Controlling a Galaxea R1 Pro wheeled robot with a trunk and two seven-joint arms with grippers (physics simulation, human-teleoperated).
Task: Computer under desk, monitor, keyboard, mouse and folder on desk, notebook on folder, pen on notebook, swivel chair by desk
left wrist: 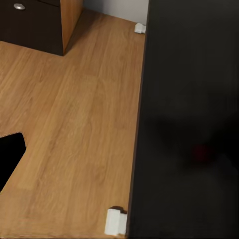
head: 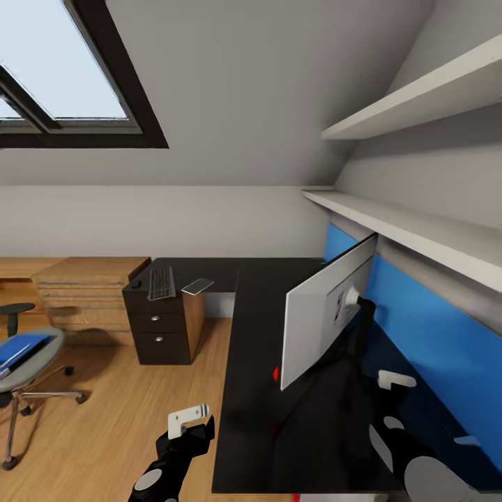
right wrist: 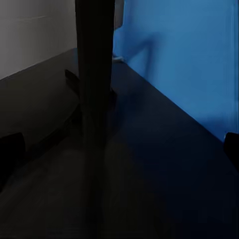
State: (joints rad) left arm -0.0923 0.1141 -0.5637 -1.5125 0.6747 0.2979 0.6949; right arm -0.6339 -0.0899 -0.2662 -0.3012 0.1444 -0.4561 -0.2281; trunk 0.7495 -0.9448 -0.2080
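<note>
The monitor (head: 326, 315) stands on the right wing of the black desk (head: 251, 418), its pale back toward me. My right gripper (head: 420, 406) is behind it near the blue wall panel, open. In the right wrist view the monitor's dark stand column (right wrist: 94, 74) rises just ahead of the right gripper (right wrist: 119, 149). The left gripper (head: 188, 420) hangs over the floor beside the desk's edge and looks open, holding nothing. The keyboard (head: 162, 282), a small dark mouse (head: 136, 284) and a grey notebook (head: 197, 286) lie on the far wing. The swivel chair (head: 35, 376) at the left carries the blue folder (head: 21, 348).
A light wooden drawer chest (head: 87, 296) stands left of the desk's black drawer unit (head: 157, 328). Two white shelves (head: 418, 230) run above the blue wall panel (head: 432, 335). White desk feet (left wrist: 114, 221) rest on the wooden floor (left wrist: 74, 124). A small red spot (head: 277, 373) shows on the desk.
</note>
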